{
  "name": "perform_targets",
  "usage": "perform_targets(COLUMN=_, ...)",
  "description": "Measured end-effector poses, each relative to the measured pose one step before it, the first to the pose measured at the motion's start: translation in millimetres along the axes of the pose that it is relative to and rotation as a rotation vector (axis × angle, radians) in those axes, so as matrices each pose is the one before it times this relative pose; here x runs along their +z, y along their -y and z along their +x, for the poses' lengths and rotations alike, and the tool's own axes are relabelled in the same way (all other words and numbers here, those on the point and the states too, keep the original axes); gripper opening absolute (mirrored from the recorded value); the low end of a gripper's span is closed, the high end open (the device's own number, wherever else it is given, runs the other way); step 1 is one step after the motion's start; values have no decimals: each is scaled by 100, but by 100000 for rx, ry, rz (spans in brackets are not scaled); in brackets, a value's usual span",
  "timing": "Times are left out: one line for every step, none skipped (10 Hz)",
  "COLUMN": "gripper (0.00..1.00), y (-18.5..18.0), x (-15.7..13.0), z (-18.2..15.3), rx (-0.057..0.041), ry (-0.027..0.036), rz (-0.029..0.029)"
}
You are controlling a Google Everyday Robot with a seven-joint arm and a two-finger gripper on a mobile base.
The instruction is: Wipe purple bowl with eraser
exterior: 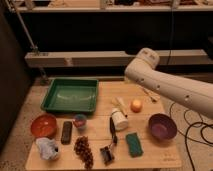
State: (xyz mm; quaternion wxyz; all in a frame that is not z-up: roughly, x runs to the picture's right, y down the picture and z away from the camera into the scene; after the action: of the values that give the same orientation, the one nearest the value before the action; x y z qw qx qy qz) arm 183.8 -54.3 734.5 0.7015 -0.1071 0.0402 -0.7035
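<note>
Camera view:
- The white robot arm [172, 87] comes in from the right edge and ends in a rounded joint at upper centre-right, above the back of the wooden table [150, 155].
- The gripper is not visible in this view, so I cannot tell whether the claw is spread or pressed together; only the arm's white casing shows.
- The purple bowl [162, 126] stands upright at the right of the table, below the arm and apart from it.
- The eraser [66, 132] lies flat at lower left, well apart from the purple bowl, between the orange-red bowl [43, 125] on its left and a small blue cup [80, 121] on its right.
- A green tray [70, 95] sits at the back left of the table.
- A white crumpled item [47, 148] lies at the lower left corner, with a dark bunch of grapes [83, 150] near it.
- A black clip-like tool [107, 150] lies at lower centre, just left of the teal-green sponge [133, 144].
- A white bottle [119, 119] lies near the centre, with an orange fruit [136, 105] to its upper right.
</note>
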Motion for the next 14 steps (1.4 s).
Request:
perform_targets(gripper=80, y=-145, x=-9, z=-71, rx=156, ry=209, rz=-467)
perform_targets(gripper=80, y=115, x=30, z=-262, rx=-631, ry=1061, rz=170)
perform_targets(gripper=80, y=539, x=-183, z=-377, rx=-1800, ry=1715, rz=1085)
perform_targets(gripper=80, y=1255, x=-716, z=-773, rx=-2984, ry=2586, rz=2381)
perform_targets(gripper=80, y=1653, x=-1239, z=-1461, rx=-3882, ry=2954, rz=2698)
perform_targets(gripper=80, y=1238, x=-1126, z=-1559, rx=-3604, ry=2434, rz=2014)
perform_targets(gripper=80, y=855, x=-961, z=-1800, rx=-4505, ry=3480, rz=1720)
perform_targets(gripper=80, y=538, x=-466, z=-1030, rx=-2780, ry=2083, rz=996)
perform_targets(gripper=80, y=394, x=-117, z=-235, rx=-1118, ry=564, rz=525)
perform_targets(gripper=80, y=34, x=23, z=-3, rx=-51, ry=23, rz=32)
perform_targets(gripper=80, y=7, x=-16, z=17, rx=6, ry=-54, rz=19)
perform_targets(gripper=80, y=7, x=-10, z=14, rx=-9, ry=-35, rz=9)
perform_targets(gripper=80, y=28, x=-8, z=6, rx=-28, ry=-15, rz=40)
perform_targets(gripper=80, y=-64, x=-16, z=34, rx=206, ry=52, rz=34)
